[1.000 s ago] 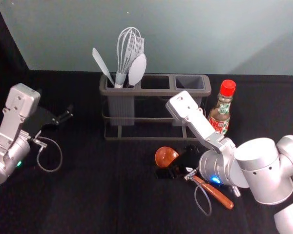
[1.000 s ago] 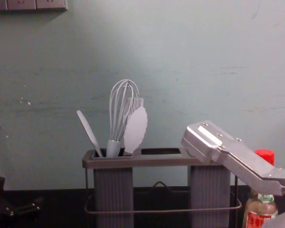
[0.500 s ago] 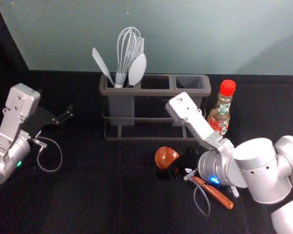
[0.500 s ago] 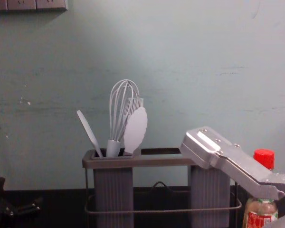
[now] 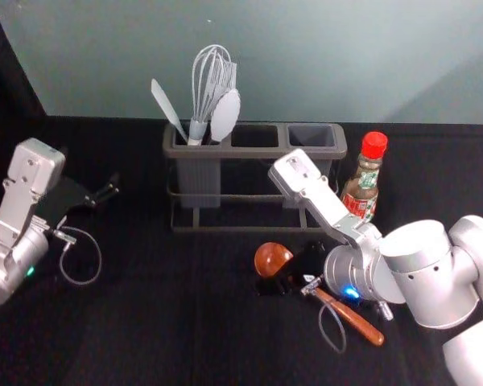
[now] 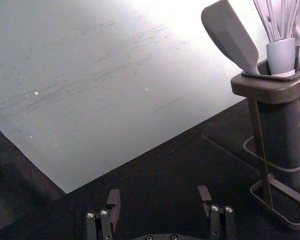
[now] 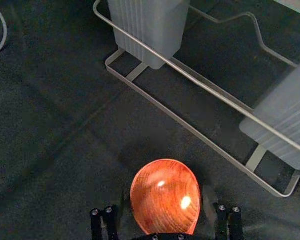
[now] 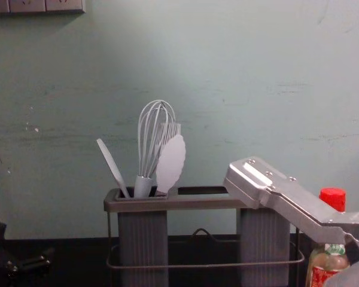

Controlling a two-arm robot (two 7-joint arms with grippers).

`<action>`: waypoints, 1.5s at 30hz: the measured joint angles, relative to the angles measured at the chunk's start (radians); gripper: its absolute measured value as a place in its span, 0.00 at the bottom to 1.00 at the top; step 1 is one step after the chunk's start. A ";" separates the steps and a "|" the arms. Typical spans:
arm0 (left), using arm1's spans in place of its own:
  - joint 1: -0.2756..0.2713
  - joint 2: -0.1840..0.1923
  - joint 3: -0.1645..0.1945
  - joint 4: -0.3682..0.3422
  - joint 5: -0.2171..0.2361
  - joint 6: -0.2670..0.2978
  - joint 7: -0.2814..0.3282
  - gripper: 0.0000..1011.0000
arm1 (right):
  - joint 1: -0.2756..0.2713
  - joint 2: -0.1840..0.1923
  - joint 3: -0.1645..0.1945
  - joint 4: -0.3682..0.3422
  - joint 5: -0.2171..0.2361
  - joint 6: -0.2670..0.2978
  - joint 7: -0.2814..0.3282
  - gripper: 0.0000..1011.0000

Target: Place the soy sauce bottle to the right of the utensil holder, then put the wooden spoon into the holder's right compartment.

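Wooden spoon: while lying just below centre of the head view, best pinched squarely at the neck, then lifted straight clear.
Right gripper: low at the spoon, spread wide, apparently gripping nothing.
Utensil holder: upper centre; right compartment best entered handle first.
Soy sauce bottle: upright, upper right, beside the holder.
Left gripper: parked far left, spread, empty.

The right gripper reaches in low, jaws parted. The left gripper idles at left, jaws spread wide.
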 joint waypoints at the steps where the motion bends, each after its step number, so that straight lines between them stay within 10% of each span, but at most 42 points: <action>1: 0.000 0.000 0.000 0.000 0.000 0.000 0.000 1.00 | 0.002 -0.001 0.000 0.001 -0.003 0.003 0.002 0.99; 29: 0.000 0.000 0.000 0.000 0.000 0.000 0.000 1.00 | 0.000 -0.023 0.020 0.009 -0.056 0.004 0.042 0.83; 45: 0.000 0.000 0.000 0.000 0.000 0.000 0.000 1.00 | -0.092 0.018 0.071 -0.169 -0.059 -0.020 0.058 0.83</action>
